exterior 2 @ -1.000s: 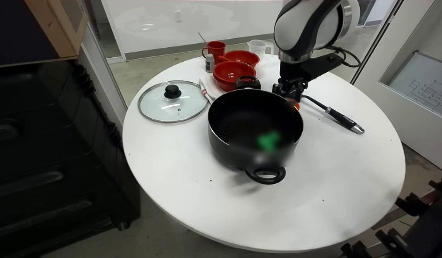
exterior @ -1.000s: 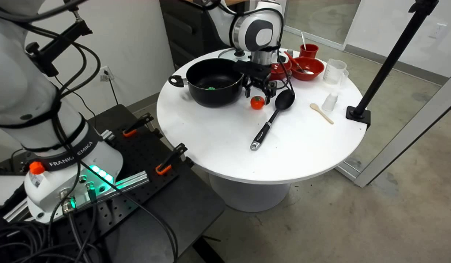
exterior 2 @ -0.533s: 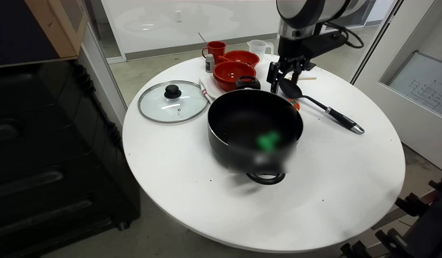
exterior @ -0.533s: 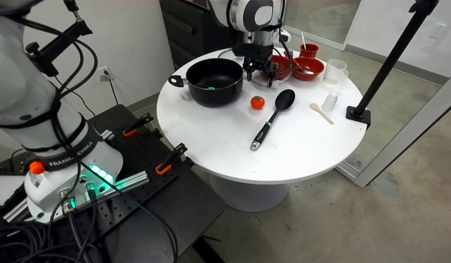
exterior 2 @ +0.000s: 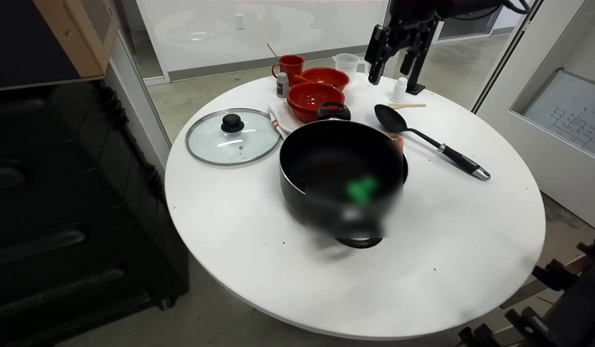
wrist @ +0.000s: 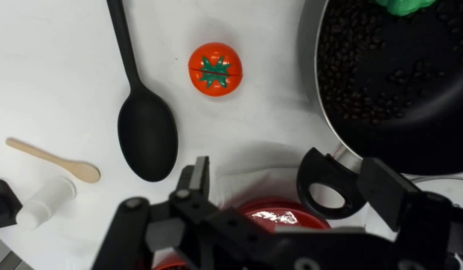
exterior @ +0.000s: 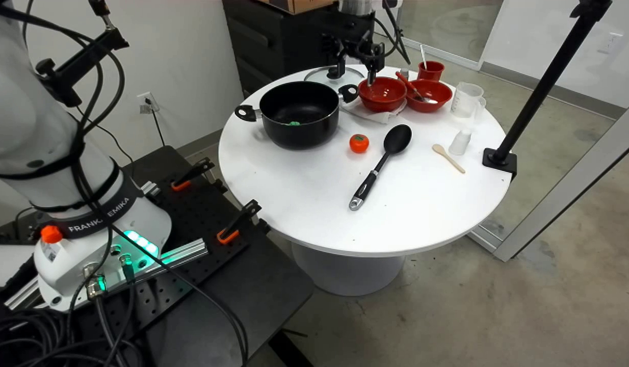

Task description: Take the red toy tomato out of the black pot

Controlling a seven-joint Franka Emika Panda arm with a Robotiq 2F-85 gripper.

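Observation:
The red toy tomato [exterior: 359, 143] rests on the white table between the black pot and the black spoon. It shows whole in the wrist view [wrist: 215, 69] and is partly hidden behind the pot rim in an exterior view [exterior 2: 398, 140]. The black pot [exterior: 300, 135] stands beside it, also in the wrist view [wrist: 309, 60] and an exterior view [exterior 2: 292, 193]. In the pot are a green piece [wrist: 404, 5] and dark beans [wrist: 336, 67]. My gripper [exterior: 354, 76] is open and empty, high above the table, with fingers wide apart in the wrist view [wrist: 287, 172].
The black spoon [exterior: 381, 163] lies right of the tomato. Red bowls [exterior: 382, 94], a red mug [exterior: 430, 70], a clear jug [exterior: 466, 99] and a glass lid [exterior 2: 215, 137] stand toward the back. A wooden spoon [exterior: 448, 158] and white bottle [exterior: 460, 141] lie farther right.
My gripper has risen from close around the tomato to high above the table, moving away from it. The tomato and pot have stayed in place.

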